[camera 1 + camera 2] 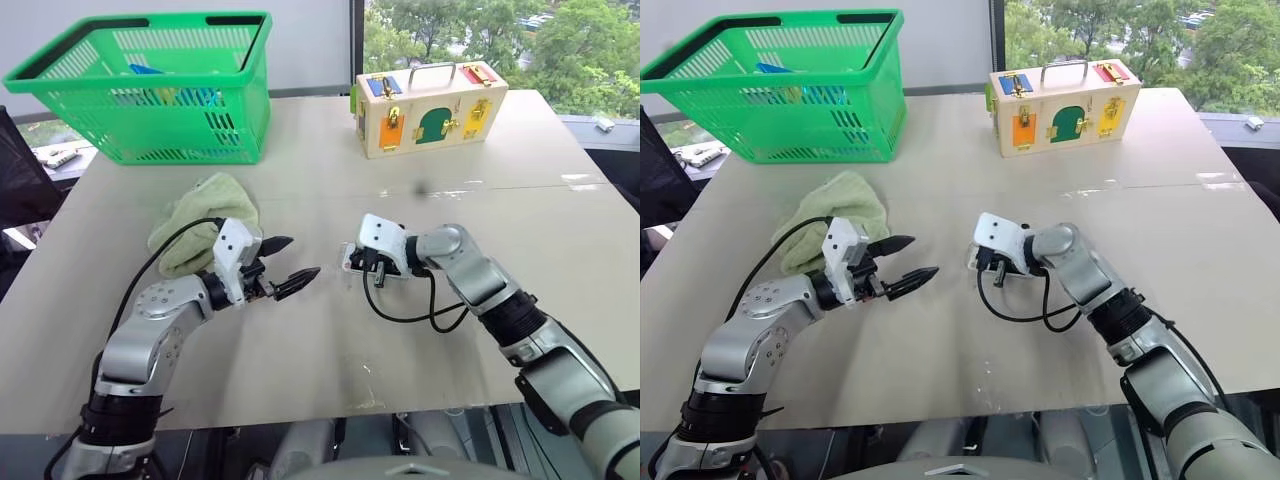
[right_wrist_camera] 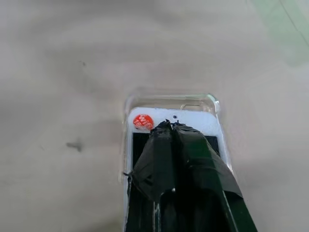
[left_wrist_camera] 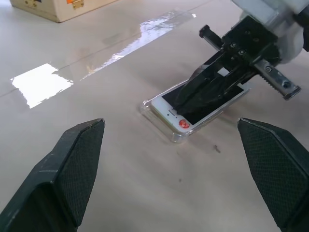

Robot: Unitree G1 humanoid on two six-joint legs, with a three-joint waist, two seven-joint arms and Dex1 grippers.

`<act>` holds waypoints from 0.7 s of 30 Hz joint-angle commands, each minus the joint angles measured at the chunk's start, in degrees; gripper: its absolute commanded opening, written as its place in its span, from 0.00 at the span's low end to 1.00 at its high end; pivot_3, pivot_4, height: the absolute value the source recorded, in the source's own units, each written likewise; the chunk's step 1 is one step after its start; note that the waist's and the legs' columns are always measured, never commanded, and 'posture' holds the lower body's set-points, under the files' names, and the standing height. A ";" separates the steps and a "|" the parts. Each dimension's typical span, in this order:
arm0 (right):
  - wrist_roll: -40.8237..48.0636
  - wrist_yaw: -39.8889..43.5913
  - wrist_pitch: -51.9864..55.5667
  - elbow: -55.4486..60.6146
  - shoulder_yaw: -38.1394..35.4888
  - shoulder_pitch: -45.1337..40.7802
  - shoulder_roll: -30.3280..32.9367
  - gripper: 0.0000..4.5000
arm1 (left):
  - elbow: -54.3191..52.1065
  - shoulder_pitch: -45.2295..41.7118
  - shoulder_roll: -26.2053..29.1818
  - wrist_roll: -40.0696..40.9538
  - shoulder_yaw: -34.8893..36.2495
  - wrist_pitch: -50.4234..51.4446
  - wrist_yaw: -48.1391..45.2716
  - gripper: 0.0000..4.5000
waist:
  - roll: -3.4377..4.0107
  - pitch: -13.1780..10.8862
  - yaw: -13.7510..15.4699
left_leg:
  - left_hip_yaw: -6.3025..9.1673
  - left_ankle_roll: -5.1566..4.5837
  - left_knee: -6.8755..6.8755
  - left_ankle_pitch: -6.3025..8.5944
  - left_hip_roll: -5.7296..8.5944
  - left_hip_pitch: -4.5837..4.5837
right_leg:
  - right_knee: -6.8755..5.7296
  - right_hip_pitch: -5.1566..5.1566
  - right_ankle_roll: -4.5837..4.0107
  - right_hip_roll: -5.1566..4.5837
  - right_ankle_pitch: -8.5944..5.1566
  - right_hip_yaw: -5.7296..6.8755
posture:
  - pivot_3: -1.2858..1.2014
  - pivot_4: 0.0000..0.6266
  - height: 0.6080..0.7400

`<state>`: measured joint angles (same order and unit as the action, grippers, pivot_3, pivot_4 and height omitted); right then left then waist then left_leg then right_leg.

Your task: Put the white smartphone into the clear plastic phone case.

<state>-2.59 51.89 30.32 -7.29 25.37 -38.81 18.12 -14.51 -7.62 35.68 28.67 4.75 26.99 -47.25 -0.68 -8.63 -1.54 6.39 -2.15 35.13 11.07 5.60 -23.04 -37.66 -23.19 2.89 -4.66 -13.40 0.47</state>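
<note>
Right claw pressed together, fingertips down on the face of the white smartphone, near its end with a small red round sticker. Nothing pinched between the fingers; tips laid flat against the black screen. White smartphone seen lying screen up on the beige table, sitting within the clear plastic phone case, whose glinting rim showed around the phone's end and both corners. Whether fully seated along its whole length could not be told, the far part being hidden under the right claw. Phone and case placed near the middle of the table, in front of the robot.

Left claw spread wide, empty, held just above the table and pointed toward the phone, a little apart from it. Crumpled light green cloth lay behind the left arm. Green plastic basket stood at the far left of the table with some blue items inside. Wooden latch box with coloured doors and a metal handle stood at the far edge, well apart from the phone.
</note>
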 commanded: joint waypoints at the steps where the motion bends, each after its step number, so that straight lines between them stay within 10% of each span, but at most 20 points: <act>1: 5.58 0.12 6.02 8.09 -5.79 1.33 -0.14 0.02 | -0.59 -1.13 -0.05 -0.82 -0.43 -0.12 0.54 1.00 | 0.01 -0.09 0.38 | 0.00 0.00 0.00 0.00 0.00 -0.05 | 0.00 -0.04 -0.07 0.00 0.05 0.00 | 0.52 0.24 1.00; 12: 12.26 -7.78 23.66 32.36 -17.07 8.60 7.18 0.00 | 6.07 -6.82 -2.82 -5.84 -4.49 0.53 3.90 0.03 | -0.01 -0.20 1.13 | 0.12 -0.14 0.09 -0.09 0.03 -0.82 | 0.06 -0.64 -0.07 -0.03 0.08 0.13 | 0.52 0.24 1.00; 21: 11.54 -17.57 36.47 48.77 -24.52 20.22 14.47 0.00 | 11.07 -10.67 -7.25 -10.51 -7.55 1.40 8.34 0.01 | -0.05 -0.26 1.46 | 0.13 -0.14 0.10 -0.10 0.03 -0.84 | 0.04 -0.62 -0.05 -0.10 0.06 0.20 | 0.52 0.24 1.00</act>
<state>9.20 35.62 64.99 37.86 2.94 -18.47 31.66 -3.77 -17.72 28.72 19.11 -2.40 29.42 -39.13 -0.73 -8.89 -0.07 6.50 -2.30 35.23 10.97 5.64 -23.88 -37.61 -23.82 2.85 -4.78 -13.34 0.66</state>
